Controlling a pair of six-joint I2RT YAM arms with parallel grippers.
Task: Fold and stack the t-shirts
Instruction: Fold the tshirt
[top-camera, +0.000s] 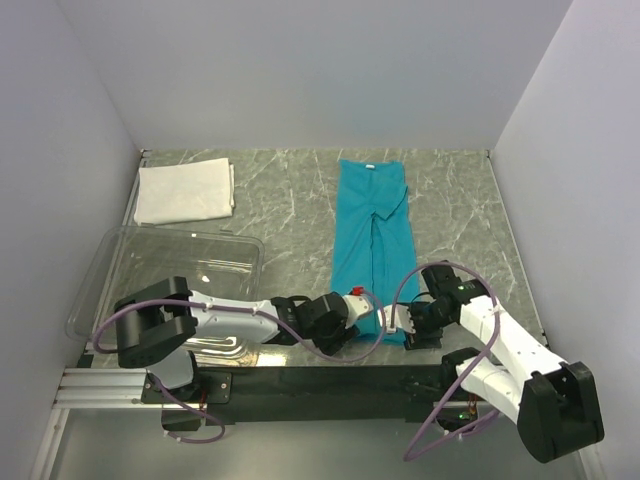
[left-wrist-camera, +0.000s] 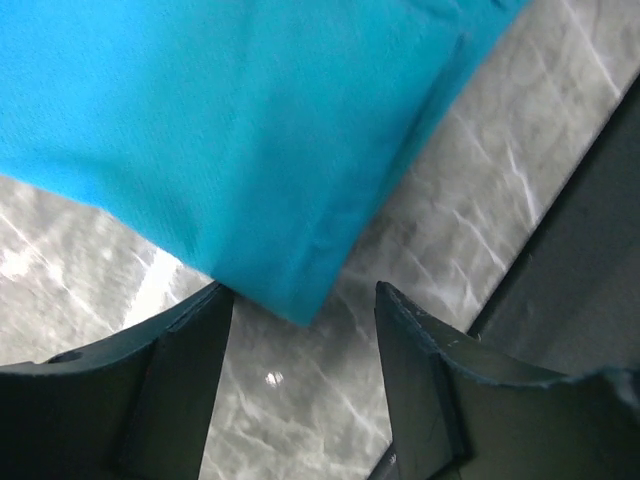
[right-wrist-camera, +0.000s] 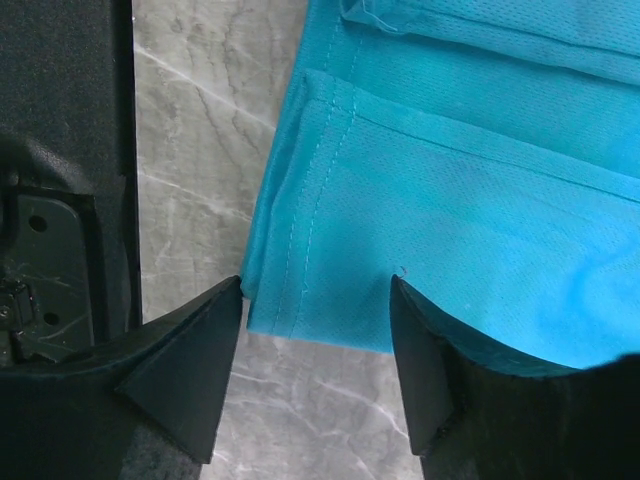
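Note:
The teal-blue t-shirt lies as a long narrow strip down the middle of the marble table, collar at the far end. Its near hem is by both grippers. My left gripper is low at the near left corner; in the left wrist view that corner pokes between the open fingers of the left gripper. My right gripper is at the near right corner; the stitched hem lies between the open fingers of the right gripper. The white t-shirt rests folded at the back left.
A clear plastic bin stands at the left, partly under the left arm. A black strip runs along the table's near edge just on the near side of both grippers. Grey walls close in the table on three sides.

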